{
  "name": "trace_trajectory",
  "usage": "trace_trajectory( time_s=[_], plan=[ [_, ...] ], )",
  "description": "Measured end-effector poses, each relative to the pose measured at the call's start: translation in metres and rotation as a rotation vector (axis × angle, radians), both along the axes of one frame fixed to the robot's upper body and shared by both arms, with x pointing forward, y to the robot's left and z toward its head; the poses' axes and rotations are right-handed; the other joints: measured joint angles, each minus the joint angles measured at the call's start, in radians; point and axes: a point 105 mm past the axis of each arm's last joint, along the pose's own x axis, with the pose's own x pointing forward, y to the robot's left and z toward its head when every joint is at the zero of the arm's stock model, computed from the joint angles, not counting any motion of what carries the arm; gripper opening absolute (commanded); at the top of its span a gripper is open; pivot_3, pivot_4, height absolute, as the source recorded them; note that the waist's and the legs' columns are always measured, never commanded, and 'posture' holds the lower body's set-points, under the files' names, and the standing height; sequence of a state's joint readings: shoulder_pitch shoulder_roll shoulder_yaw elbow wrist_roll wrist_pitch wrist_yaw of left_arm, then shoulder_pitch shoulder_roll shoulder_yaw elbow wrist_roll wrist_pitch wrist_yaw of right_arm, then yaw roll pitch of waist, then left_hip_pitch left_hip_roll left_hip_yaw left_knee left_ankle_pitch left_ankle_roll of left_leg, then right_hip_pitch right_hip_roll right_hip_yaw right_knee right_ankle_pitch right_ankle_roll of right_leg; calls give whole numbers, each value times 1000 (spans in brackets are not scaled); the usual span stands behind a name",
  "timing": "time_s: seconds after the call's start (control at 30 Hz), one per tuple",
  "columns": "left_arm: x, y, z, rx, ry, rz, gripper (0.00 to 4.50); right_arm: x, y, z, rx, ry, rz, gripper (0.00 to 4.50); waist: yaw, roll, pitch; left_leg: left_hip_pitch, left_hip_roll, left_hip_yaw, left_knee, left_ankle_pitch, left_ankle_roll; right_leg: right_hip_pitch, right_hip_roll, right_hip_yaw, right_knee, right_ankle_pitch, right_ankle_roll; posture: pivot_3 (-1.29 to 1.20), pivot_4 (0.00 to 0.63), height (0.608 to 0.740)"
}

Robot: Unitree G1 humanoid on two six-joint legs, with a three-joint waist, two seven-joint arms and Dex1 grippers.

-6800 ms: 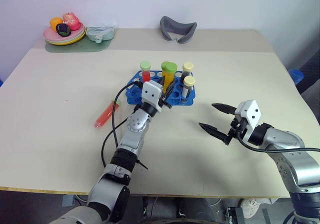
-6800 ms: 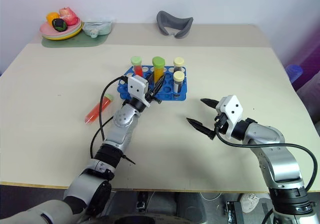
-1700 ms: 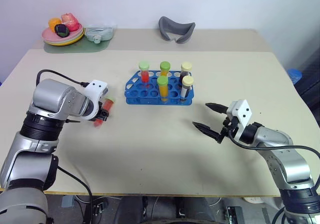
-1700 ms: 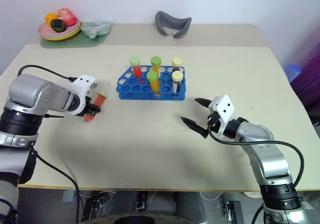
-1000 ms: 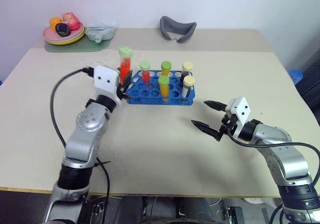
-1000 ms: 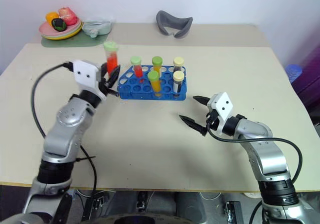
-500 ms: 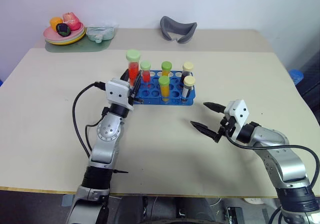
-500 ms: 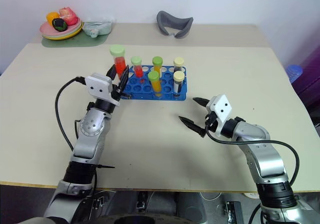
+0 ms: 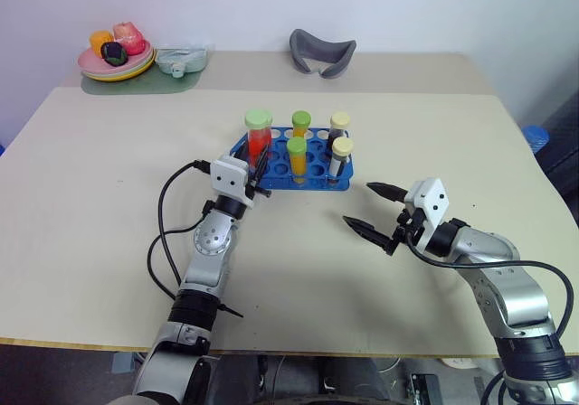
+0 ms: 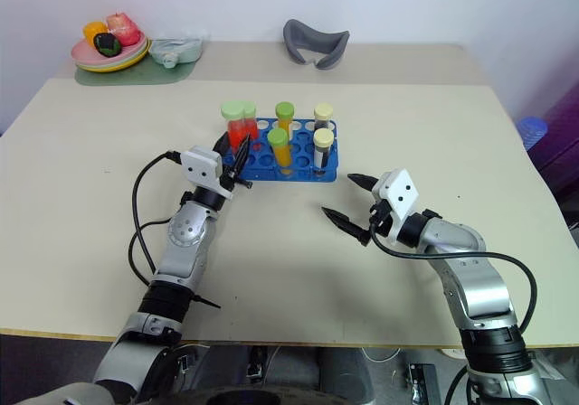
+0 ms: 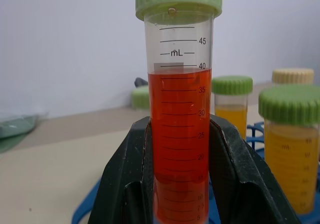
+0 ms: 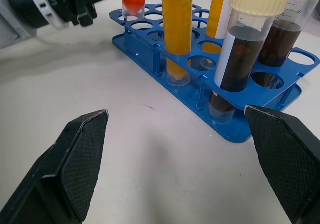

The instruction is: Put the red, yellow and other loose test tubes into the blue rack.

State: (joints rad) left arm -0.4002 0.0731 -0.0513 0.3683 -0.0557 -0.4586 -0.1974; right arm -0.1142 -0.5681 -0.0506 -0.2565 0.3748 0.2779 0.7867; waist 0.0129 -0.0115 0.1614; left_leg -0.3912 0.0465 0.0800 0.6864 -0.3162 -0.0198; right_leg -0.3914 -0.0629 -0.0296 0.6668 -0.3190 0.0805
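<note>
My left gripper [image 9: 254, 163] is shut on a red test tube [image 9: 258, 140] with a green cap, which stands upright over the left end of the blue rack [image 9: 317, 183]. In the left wrist view both fingers [image 11: 125, 179] press the red tube [image 11: 180, 129] from either side. Whether its tip sits in a hole is hidden. The rack holds a second red tube [image 10: 251, 127], two yellow tubes [image 9: 297, 161] with green caps and two dark tubes [image 9: 340, 155] with cream caps. My right gripper [image 9: 359, 204] hovers open and empty to the right of the rack, pointing at it.
A plate of toy fruit [image 9: 114, 59], a clear container [image 9: 182, 60] on a green mat and a grey curved object [image 9: 321, 52] lie along the far edge of the beige table [image 9: 109, 197].
My left gripper has carried the red tube to the right, from beside the rack's left end to over it. The right arm has not moved.
</note>
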Motion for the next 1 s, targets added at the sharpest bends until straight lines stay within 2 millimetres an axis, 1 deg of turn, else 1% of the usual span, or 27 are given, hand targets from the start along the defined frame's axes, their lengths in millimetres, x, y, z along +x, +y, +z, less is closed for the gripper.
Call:
trace_trajectory(
  time_s=[0.13, 0.33, 0.5, 0.67, 0.83, 1.0],
  plan=[
    [0, -2, -3, -6, -16, -14, 1121, 0, 0, 0, 1, 0, -6, 4500, 0, 0, 0, 0, 0, 0, 0, 0, 0, 0, 0, 0, 0, 0, 0, 0, 150, 735],
    [1, -9, 2, -20, -53, -32, 1121, 0, 0, 0, 2, -2, -7, 4500, 0, 0, 0, 0, 0, 0, 0, 0, 0, 0, 0, 0, 0, 0, 0, 0, 150, 735],
    [4, -14, -5, -20, -33, -51, 1121, -1, -1, -1, 2, 4, -9, 4500, 0, 0, 0, 0, 0, 0, 0, 0, 0, 0, 0, 0, 0, 0, 0, 0, 150, 735],
    [5, -16, -3, -18, -45, -58, 1121, -2, 1, 0, 2, -2, -5, 4500, 0, 0, 0, 0, 0, 0, 0, 0, 0, 0, 0, 0, 0, 0, 0, 0, 150, 735],
    [5, -14, -5, -8, -48, -52, 1121, -2, 0, -1, 2, 7, -9, 4500, 0, 0, 0, 0, 0, 0, 0, 0, 0, 0, 0, 0, 0, 0, 0, 0, 150, 735],
    [7, -4, -4, 1, -54, -26, 1121, -2, 0, -1, 2, 7, -10, 4500, 0, 0, 0, 0, 0, 0, 0, 0, 0, 0, 0, 0, 0, 0, 0, 0, 150, 735]
  ],
)
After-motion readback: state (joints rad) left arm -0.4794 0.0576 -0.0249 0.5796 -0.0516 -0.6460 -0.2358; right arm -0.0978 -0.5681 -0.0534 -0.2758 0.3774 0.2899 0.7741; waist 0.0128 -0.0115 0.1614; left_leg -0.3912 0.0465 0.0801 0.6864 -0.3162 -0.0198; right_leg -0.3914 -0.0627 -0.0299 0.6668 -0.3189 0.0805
